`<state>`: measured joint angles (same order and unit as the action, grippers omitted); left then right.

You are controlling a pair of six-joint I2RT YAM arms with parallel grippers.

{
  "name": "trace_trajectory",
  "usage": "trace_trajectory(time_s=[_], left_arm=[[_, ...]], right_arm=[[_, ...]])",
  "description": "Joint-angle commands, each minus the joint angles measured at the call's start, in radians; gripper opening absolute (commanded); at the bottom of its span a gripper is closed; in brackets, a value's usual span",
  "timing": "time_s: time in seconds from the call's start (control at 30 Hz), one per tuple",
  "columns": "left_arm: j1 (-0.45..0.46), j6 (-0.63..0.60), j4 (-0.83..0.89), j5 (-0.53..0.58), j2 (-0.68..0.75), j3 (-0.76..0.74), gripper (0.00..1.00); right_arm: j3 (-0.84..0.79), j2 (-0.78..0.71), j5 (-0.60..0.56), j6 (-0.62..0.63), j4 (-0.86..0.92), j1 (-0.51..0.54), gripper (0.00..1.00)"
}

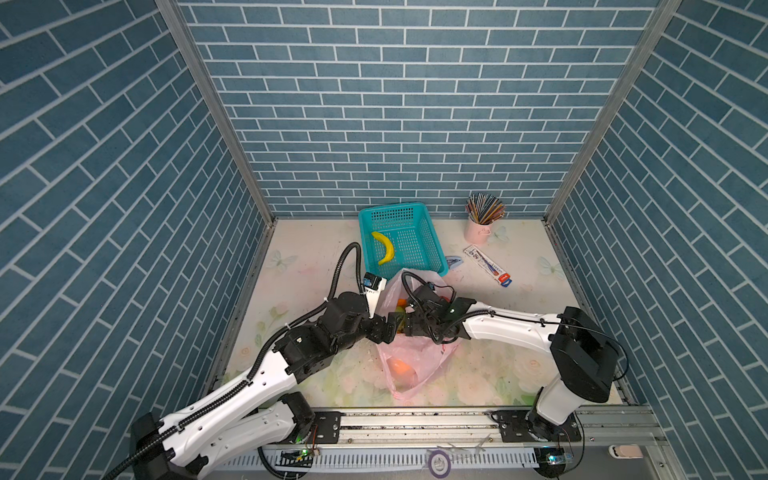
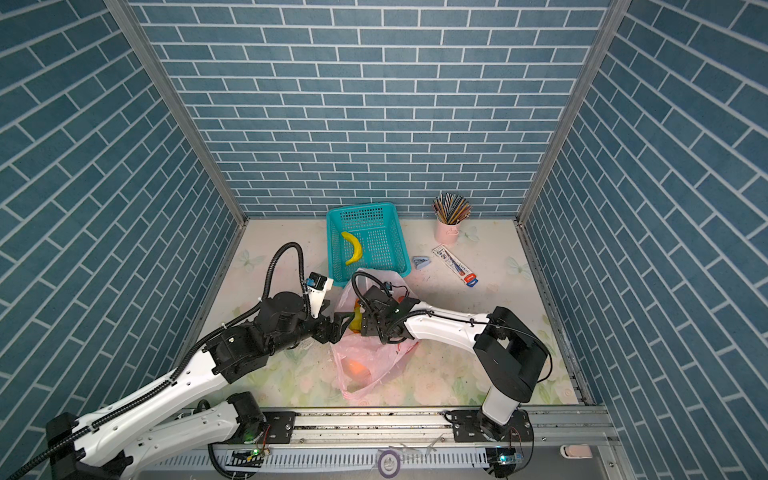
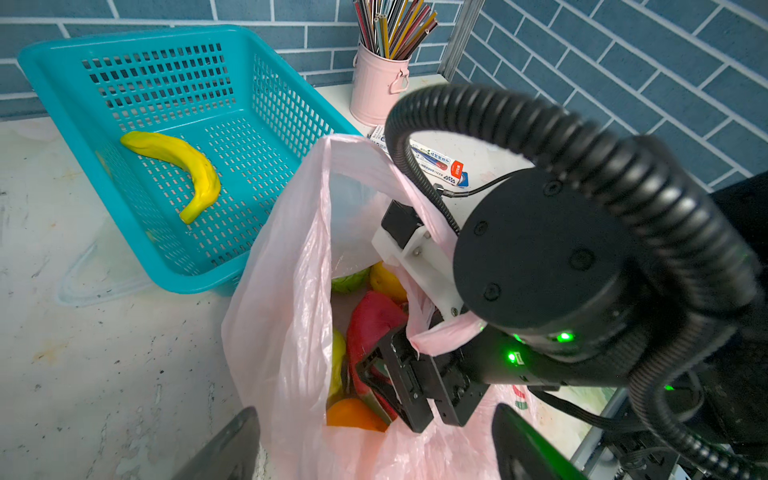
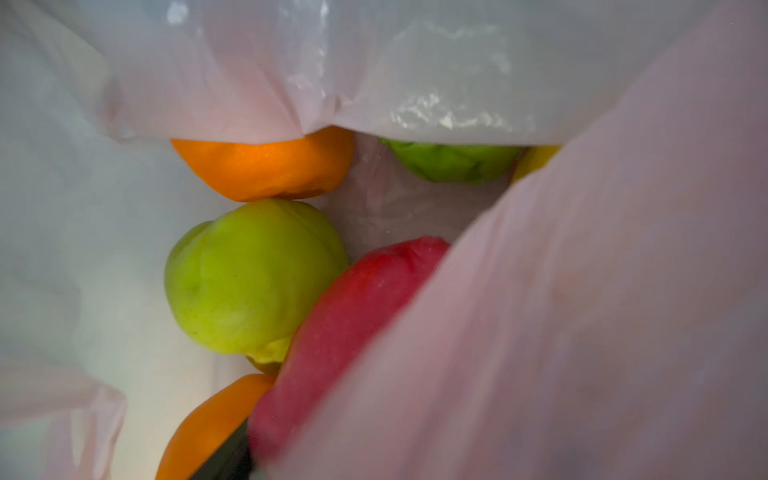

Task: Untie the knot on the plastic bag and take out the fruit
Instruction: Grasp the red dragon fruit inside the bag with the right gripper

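so the plastic bag (image 1: 415, 365) sits just in front of the basket (image 1: 430, 237), banana (image 1: 385, 248) lies in that basket, pencil cup (image 1: 478, 230) off to its right

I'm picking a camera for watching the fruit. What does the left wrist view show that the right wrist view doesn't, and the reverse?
Only left wrist: the teal basket holding a banana, the pencil cup, and the right pincer reaching into the plastic bag. Only right wrist: a close look inside, with a whole green fruit and a second orange. Both: that bag, the red fruit, an orange.
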<state>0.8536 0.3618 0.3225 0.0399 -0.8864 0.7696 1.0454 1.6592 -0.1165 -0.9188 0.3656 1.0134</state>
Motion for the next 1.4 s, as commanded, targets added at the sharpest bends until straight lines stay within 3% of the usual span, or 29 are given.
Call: trace_trajectory(time_s=[0.0,0.2,0.47,0.87,1.17,1.37], left_arm=[[-0.006,0.009,-0.020,0.025,0.001,-0.010,0.88],[-0.007,0.029,-0.019,0.033,-0.014,0.004,0.88],[-0.023,0.023,-0.032,0.025,-0.049,0.036,0.88],[-0.079,0.017,-0.149,0.026,-0.138,0.117,0.88],[-0.100,-0.104,-0.231,-0.037,-0.346,0.270,0.87],[-0.136,-0.111,-0.262,-0.067,-0.469,0.340,0.87]], right_arm=[[-0.035,-0.050,0.012,0.004,-0.006,0.001,0.59],[-0.085,-0.150,0.008,0.059,-0.110,0.001,0.50],[-0.123,-0.256,0.005,0.134,-0.212,0.002,0.50],[-0.231,-0.373,0.106,0.284,-0.403,0.007,0.51],[-0.229,-0.395,0.137,0.322,-0.413,0.016,0.49],[-0.232,-0.414,0.134,0.333,-0.411,0.033,0.48]])
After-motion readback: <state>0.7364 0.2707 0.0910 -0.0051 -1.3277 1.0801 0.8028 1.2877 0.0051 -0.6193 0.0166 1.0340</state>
